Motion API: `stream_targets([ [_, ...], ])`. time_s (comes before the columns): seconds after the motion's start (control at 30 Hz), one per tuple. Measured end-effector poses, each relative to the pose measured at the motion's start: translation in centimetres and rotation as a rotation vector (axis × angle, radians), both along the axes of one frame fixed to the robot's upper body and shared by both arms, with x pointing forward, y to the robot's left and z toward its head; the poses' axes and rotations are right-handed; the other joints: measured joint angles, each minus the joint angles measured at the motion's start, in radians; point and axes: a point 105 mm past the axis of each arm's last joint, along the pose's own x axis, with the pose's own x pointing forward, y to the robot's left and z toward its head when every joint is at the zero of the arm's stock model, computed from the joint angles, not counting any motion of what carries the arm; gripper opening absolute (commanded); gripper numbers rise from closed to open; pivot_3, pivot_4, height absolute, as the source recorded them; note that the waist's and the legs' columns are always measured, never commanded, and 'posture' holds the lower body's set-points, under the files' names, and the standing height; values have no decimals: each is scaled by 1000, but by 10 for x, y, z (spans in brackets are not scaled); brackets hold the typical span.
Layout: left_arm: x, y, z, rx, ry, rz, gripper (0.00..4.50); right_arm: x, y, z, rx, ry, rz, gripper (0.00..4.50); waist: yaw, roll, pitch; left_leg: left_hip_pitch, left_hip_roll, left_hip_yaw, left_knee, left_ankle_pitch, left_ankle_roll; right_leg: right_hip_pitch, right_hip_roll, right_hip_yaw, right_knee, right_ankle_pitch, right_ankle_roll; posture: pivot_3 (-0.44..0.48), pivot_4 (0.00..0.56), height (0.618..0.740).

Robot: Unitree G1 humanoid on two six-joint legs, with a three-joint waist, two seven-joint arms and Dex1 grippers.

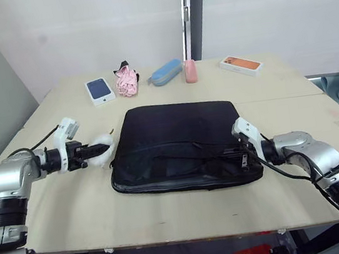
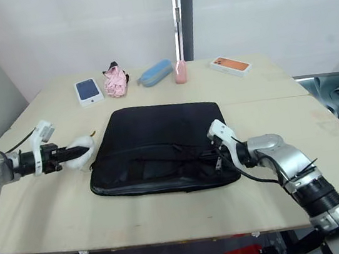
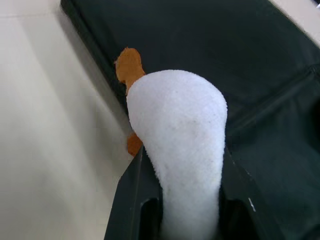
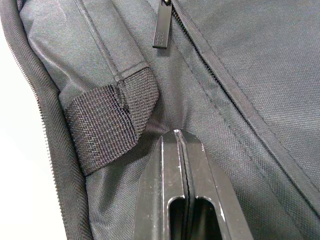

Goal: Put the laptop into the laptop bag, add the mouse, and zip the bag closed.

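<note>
Laptop bag (image 1: 181,145): lies flat mid-table. Our right gripper (image 4: 181,137), fingers pressed together, bears on its right end, likely to steady it. Our left gripper (image 1: 100,149) clamps a white plush toy (image 3: 181,135) beside the bag's left edge.

The laptop bag (image 1: 181,144) is matt black woven fabric with a coarse webbing handle (image 4: 107,122), and the white plush toy (image 3: 180,145) looks fuzzy.
</note>
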Motion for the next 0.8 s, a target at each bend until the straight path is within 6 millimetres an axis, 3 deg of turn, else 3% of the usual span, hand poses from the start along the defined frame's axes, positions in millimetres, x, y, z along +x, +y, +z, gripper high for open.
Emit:
stream_targets([
  [0.27, -22, 16, 4, 34, 38, -1, 886, 1, 4, 0, 15, 8, 13, 0, -6, -3, 2, 2, 0, 2, -6, 0, 0, -1, 0, 1, -2, 0, 0, 0, 150, 740],
  [0.6, -77, 40, -43, 89, 241, -32, 886, 3, 7, 2, 15, 4, 24, 0, -17, -4, 1, 2, 1, 6, -12, 0, -1, -3, 3, 5, -12, 0, 0, 0, 150, 740],
  [0.8, -87, 41, -49, 65, 275, -34, 886, 3, 6, 2, 13, 5, 22, 0, -15, -5, 0, 6, 1, 11, -15, -1, -1, -3, 3, 9, -13, 0, 0, 0, 150, 740],
])
